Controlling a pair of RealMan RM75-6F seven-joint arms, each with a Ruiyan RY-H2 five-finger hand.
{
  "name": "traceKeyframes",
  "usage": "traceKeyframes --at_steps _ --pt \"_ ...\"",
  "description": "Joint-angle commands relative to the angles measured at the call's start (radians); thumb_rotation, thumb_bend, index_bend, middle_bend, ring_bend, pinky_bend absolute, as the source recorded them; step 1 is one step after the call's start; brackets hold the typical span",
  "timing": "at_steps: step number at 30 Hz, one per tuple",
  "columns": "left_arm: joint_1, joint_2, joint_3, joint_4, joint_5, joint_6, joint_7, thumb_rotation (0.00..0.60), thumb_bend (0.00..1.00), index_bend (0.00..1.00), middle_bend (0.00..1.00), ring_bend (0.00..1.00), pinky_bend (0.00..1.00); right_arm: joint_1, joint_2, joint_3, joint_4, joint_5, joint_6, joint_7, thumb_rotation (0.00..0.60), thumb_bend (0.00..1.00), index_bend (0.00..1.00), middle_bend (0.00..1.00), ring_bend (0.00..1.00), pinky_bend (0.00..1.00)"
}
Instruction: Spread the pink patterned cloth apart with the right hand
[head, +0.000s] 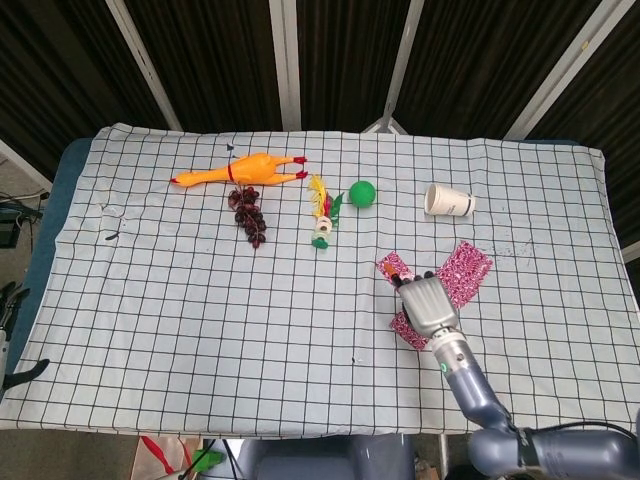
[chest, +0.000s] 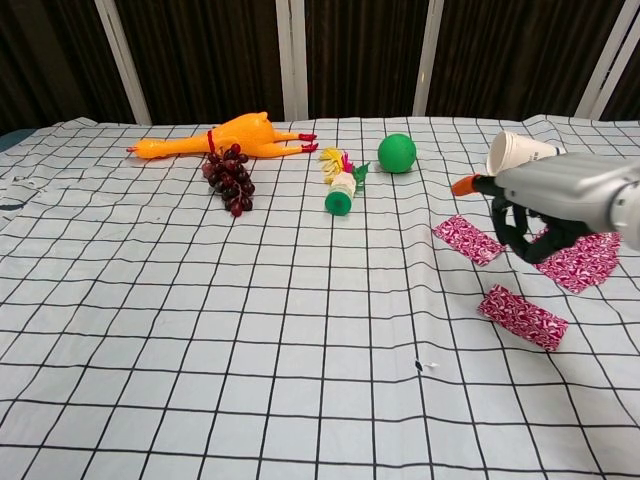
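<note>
The pink patterned cloth lies on the checked tablecloth at the right, in three separate pieces. Its left, near and right pieces all show in the chest view. My right hand covers the gap between the pieces in the head view. In the chest view the right hand hangs just above the cloth, palm down with dark fingers hooked downward and apart. I see nothing held in it. The left hand shows at the left edge of the head view.
A white paper cup lies on its side behind the cloth. A green ball, a small shuttlecock toy, dark grapes and a rubber chicken sit further left. The table's right edge is close.
</note>
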Motion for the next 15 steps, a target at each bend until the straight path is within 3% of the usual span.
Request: traceKeyframes --at_steps 1,3,9,15 --pt "0.004 0.007 0.005 0.0 0.012 0.006 -0.018 0.6 0.21 0.12 0.02 0.03 0.06 -0.165 0.16 -0.125 -0.146 -0.229 0.149 0.155 0.6 0.66 0.01 0.2 0.24 0.19" --pt "0.006 0.011 0.007 0.001 0.018 0.007 -0.026 0.6 0.21 0.12 0.02 0.03 0.06 -0.211 0.196 -0.164 -0.153 -0.309 0.178 0.215 0.6 0.66 0.01 0.14 0.22 0.17" --pt "0.01 0.02 0.013 0.001 0.032 0.01 -0.048 0.6 0.21 0.12 0.02 0.03 0.06 -0.358 0.254 -0.247 -0.088 -0.52 0.314 0.356 0.6 0.66 0.01 0.14 0.2 0.13" --pt "0.014 0.026 0.013 0.001 0.032 0.014 -0.056 0.6 0.21 0.12 0.02 0.03 0.06 -0.455 0.24 -0.269 0.033 -0.584 0.378 0.412 0.6 0.64 0.01 0.12 0.17 0.09"
